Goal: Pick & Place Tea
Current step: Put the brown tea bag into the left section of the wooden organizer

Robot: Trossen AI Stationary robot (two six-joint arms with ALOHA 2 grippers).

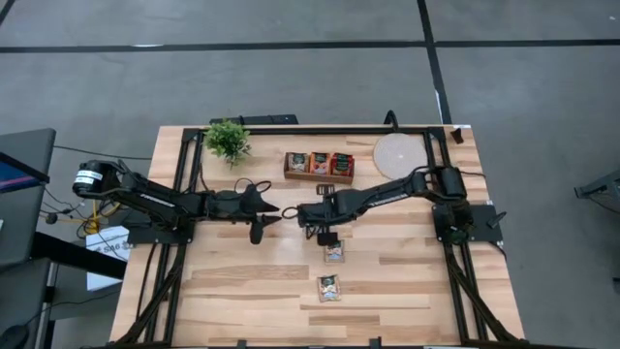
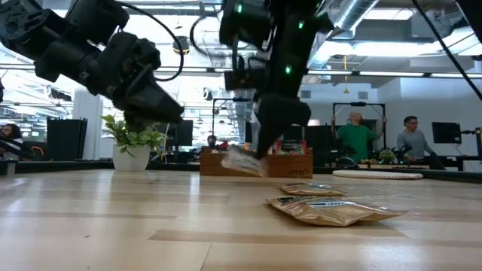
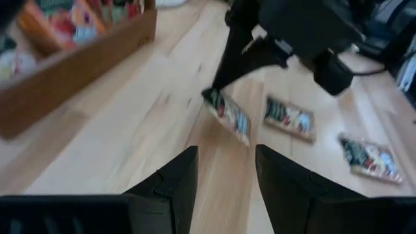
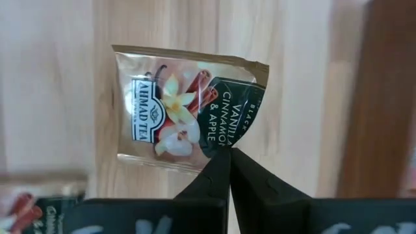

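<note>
Your right gripper [image 4: 229, 156] is closed on the edge of one tea sachet [image 4: 185, 107], lifted just off the table [image 1: 242, 281] near the tray [image 1: 319, 176]; your left gripper [image 3: 226, 170] waits with fingers parted, holding nothing.

Worktop [image 1: 242, 281]: pale wood planks, visible grain, smooth satin finish. Held sachet [image 4: 185, 107]: glossy foil-like film, creased, light reflected off it. Two sachets [image 2: 331, 209] lying on worktop: same shiny film, crinkled. Right fingers [image 4: 229, 170]: matt black, plastic by the look. Left fingers [image 3: 179, 185]: same matt black. Tray [image 1: 319, 176]: brown wood, matt. Disc [image 1: 400, 153]: pale, matt, material cannot be told. Arms: dark matt casing.
</note>
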